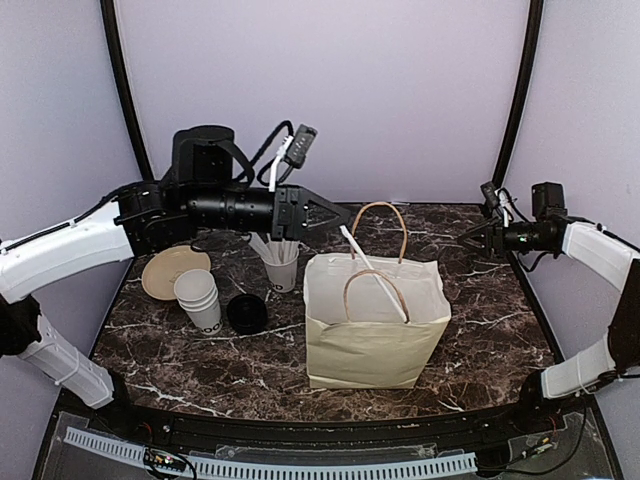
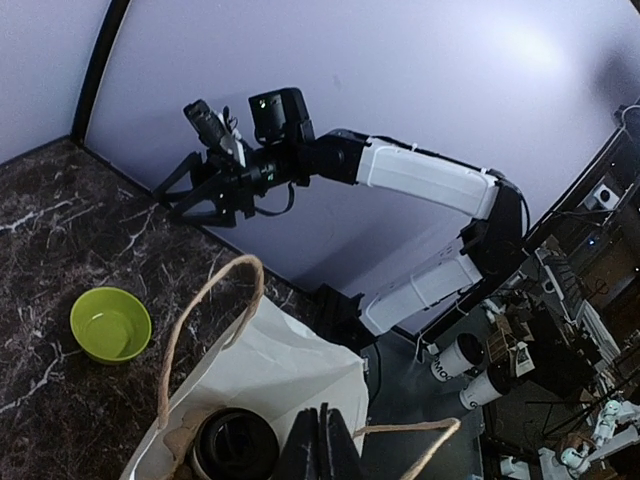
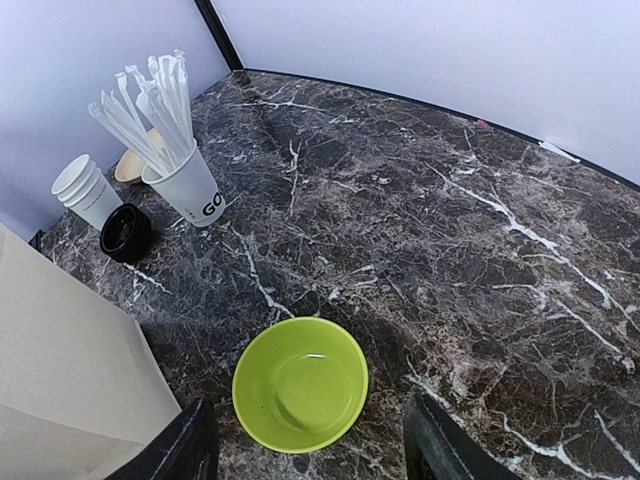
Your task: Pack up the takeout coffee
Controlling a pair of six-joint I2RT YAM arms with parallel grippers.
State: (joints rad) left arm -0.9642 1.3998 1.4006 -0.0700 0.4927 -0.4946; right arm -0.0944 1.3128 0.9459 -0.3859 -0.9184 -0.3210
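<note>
A takeout coffee with a black lid [image 2: 235, 445] stands inside the open white paper bag [image 1: 372, 345], seen only in the left wrist view. My left gripper [image 1: 340, 222] hovers over the bag's back left corner, its jaws shut [image 2: 325, 425]. A white straw [image 1: 375, 275] slants from its fingertips down into the bag; the left wrist view does not show the straw. My right gripper [image 1: 470, 237] hangs open at the table's right, nothing between its fingers [image 3: 190, 445], above a green bowl [image 3: 300, 385].
Left of the bag stand a lettered cup of straws [image 1: 283, 268], a stack of lidless cups [image 1: 198, 298], black lids [image 1: 246, 313] and a tan plate [image 1: 170, 270]. Two lettered white cups [image 2: 462, 360] lie beyond the table's edge.
</note>
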